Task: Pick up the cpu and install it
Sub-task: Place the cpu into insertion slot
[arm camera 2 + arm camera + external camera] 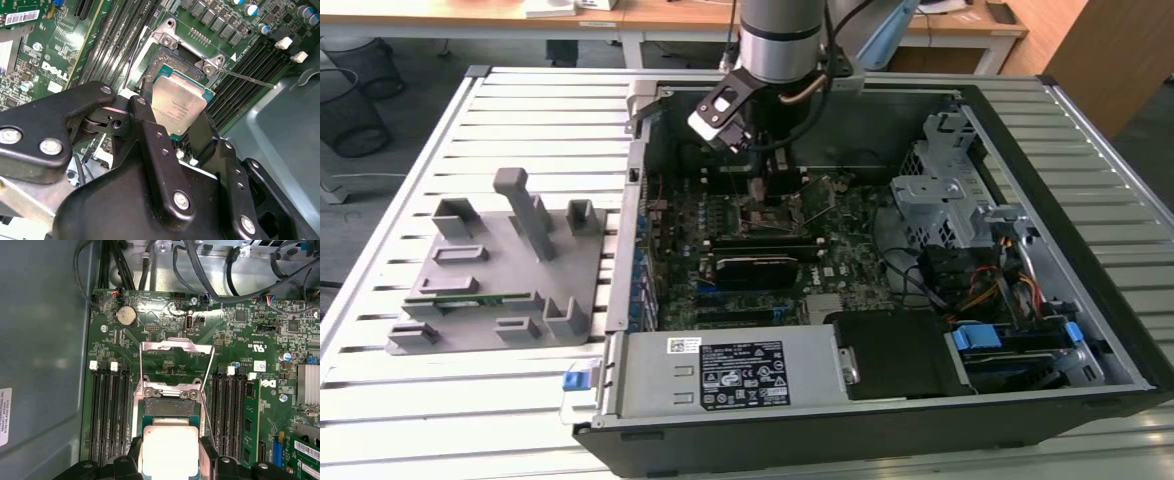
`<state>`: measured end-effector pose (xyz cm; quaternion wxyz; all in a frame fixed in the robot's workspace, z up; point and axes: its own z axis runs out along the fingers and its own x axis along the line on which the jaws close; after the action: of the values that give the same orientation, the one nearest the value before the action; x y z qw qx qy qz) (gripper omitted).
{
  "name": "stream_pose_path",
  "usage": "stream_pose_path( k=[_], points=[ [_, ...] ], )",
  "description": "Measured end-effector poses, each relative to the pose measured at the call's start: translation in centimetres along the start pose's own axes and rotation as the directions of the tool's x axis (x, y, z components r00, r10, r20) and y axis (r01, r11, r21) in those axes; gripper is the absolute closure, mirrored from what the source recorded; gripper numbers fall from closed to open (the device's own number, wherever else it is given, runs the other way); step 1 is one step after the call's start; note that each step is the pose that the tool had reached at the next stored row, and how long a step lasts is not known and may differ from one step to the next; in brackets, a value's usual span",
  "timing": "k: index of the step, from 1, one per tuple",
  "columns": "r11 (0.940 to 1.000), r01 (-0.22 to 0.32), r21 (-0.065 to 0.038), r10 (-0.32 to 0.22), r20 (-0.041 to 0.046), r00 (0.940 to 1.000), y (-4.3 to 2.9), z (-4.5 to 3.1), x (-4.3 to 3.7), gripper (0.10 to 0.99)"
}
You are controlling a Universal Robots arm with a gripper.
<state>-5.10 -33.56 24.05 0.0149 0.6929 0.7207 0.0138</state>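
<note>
Fingers (204, 132) clasp the cpu (179, 102) by 2 opposite edges over the open socket (169, 62).

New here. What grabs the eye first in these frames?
The shiny cpu stands out, clamped in the black gripper right over the open socket in both wrist views. In the exterior view, the arm reaches down into the open case, and a grey fixture sits on the slatted table at the exterior view's left.
</note>
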Motion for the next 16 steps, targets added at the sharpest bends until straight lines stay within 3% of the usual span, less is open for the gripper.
stream_pose_path(
  k=[16],
  points=[
    [1.0,-0.006,0.0,0.006,0.0002,1.0,-0.05,1.21,0.01,0.557]
  ],
)
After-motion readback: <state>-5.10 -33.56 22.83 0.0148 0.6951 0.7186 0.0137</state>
